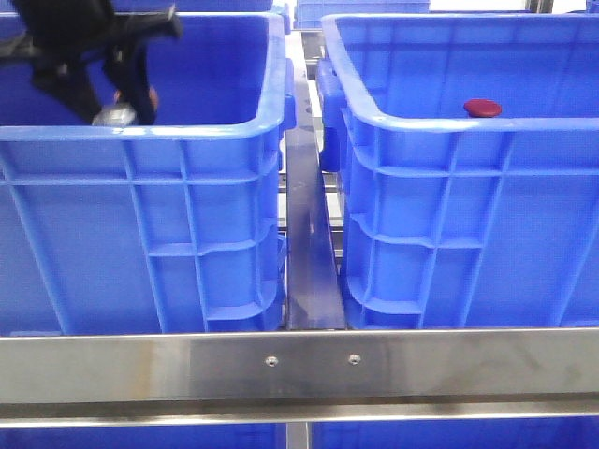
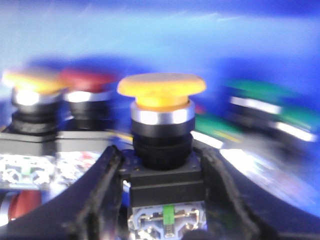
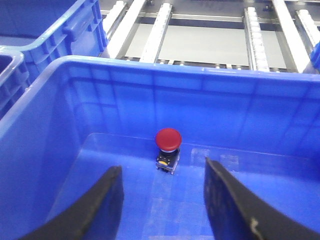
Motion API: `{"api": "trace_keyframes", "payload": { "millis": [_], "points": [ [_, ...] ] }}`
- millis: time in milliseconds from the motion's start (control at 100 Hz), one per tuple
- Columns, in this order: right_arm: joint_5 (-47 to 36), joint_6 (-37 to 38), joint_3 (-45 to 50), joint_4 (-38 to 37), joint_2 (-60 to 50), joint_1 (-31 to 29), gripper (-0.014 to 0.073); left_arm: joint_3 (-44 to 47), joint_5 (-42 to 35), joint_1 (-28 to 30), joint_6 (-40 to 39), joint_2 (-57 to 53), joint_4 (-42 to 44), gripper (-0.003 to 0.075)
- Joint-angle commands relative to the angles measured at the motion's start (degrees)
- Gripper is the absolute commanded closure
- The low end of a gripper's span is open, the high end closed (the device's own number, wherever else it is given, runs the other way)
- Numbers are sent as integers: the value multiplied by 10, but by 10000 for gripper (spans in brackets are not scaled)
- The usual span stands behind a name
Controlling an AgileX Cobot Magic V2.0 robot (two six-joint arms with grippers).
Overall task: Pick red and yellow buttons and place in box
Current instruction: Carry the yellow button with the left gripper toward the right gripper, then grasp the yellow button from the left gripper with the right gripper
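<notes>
Our left arm reaches down from the upper left of the front view, its black left gripper lowered inside the crate on that side with the fingers pointing downward. In the left wrist view its two black fingers stand on either side of the black body of a yellow-capped push button, close against it, though blur hides whether they press it. Our right gripper hangs with its two dark fingers spread wide apart and nothing between them; the right arm itself is out of the front view.
</notes>
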Motion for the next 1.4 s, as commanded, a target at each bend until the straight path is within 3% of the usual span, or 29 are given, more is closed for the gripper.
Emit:
{"api": "trace_keyframes", "payload": {
  "millis": [0,250,450,610,760,820,1050,1270,1390],
  "points": [
    [-12,-4,-19,5,-9,-4,200,-21,-19,-22,46,-57,-23,691],
    [80,-3,-58,29,-7,-4,200,-21,-30,-79,292,-116,-163,691],
    [197,43,-110,42,9,-4,200,-21,-12,-130,433,-121,-263,691],
    [284,124,-152,48,36,-4,174,-21,-8,-170,466,-121,-263,691],
    [346,144,-182,62,73,-4,15,-21,-8,-190,473,-121,-263,691],
    [376,157,-188,80,94,-4,-12,-21,-8,-196,477,-121,-263,691],
    [488,169,-196,191,179,-4,-7,-21,-4,-204,485,-121,-268,691],
    [519,171,-196,212,229,-4,-4,-21,-1,-204,485,-121,-268,691],
    [522,171,-196,212,230,-4,84,-21,3,-204,485,-121,-268,691]
  ]
}}
